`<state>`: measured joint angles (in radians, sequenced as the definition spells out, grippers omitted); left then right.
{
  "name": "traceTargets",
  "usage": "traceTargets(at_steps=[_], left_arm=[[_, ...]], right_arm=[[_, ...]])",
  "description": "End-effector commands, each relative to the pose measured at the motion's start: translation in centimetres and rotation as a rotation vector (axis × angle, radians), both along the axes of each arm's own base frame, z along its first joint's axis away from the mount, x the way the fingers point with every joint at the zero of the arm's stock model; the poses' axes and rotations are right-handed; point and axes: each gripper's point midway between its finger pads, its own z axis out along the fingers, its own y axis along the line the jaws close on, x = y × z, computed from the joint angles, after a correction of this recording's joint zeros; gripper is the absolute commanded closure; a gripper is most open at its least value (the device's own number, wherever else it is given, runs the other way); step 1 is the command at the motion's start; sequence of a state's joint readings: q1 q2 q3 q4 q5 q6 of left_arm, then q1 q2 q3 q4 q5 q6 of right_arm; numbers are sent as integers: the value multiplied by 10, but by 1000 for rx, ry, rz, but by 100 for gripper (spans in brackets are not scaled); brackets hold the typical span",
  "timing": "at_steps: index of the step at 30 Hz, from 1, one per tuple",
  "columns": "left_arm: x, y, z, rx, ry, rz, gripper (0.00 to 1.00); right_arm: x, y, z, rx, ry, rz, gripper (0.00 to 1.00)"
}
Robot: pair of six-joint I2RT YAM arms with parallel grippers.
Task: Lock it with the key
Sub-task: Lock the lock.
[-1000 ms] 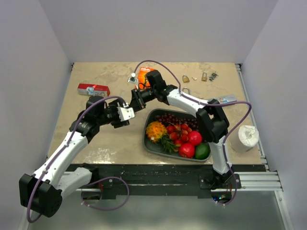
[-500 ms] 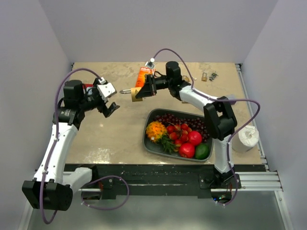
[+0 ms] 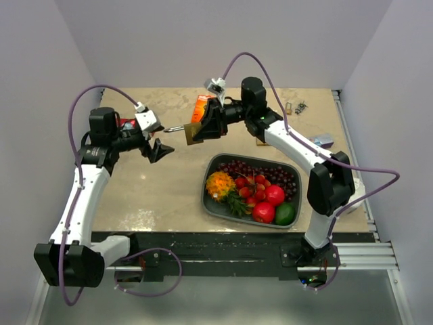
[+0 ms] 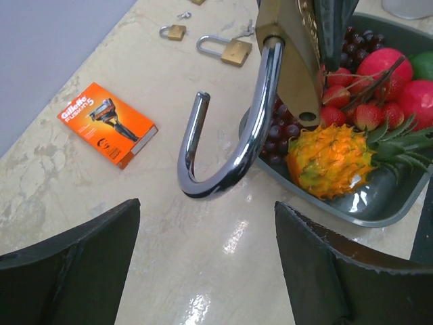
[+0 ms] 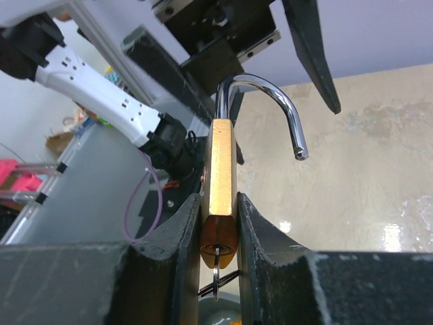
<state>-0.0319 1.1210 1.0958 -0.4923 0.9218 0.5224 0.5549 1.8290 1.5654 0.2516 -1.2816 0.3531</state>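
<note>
Padlock (image 5: 218, 189) clamped between right fingers (image 5: 177, 267), shackle (image 4: 226, 139) unlatched; left fingers (image 4: 67, 271) apart, near shackle.

We see a dark tray (image 4: 392, 191) on the beige tabletop (image 3: 155, 196), holding grapes (image 3: 247, 168), red fruit (image 3: 273, 195), a green fruit (image 3: 286, 214) and a spiky orange fruit (image 4: 329, 160). An orange Gillette box (image 4: 108, 124) lies flat, well apart from the tray. Beyond it lie a small brass padlock (image 4: 175, 31) and a larger one (image 4: 237, 52).
</note>
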Motion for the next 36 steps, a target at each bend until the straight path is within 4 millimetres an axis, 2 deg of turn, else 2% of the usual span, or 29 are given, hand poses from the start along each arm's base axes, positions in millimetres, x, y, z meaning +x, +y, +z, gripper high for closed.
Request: traceTargets(at_steps=[1, 7, 21, 25, 27, 30, 33, 36], left_arm=[[-9, -8, 34, -65, -101, -90, 18], [-27, -17, 45, -70, -175, -196, 38], [-42, -23, 32, -97, -19, -298, 85], [-46, -23, 29, -92, 12, -317, 82], [-47, -23, 28, -87, 19, -317, 71], [-47, -21, 25, -66, 7, -302, 66], [-46, -20, 24, -57, 0, -292, 66], [-47, -22, 28, -75, -3, -302, 73]], right_arm=[[-12, -6, 29, 55, -197, 36, 100], [-15, -2, 34, 69, -222, 36, 100], [-22, 3, 51, 122, -363, -15, 100], [-21, 3, 54, 134, -435, -38, 100], [-21, 3, 54, 134, -440, -34, 100], [-22, 2, 53, 131, -456, -34, 100], [-23, 1, 51, 131, -458, -28, 100], [-25, 1, 50, 131, -464, -24, 100]])
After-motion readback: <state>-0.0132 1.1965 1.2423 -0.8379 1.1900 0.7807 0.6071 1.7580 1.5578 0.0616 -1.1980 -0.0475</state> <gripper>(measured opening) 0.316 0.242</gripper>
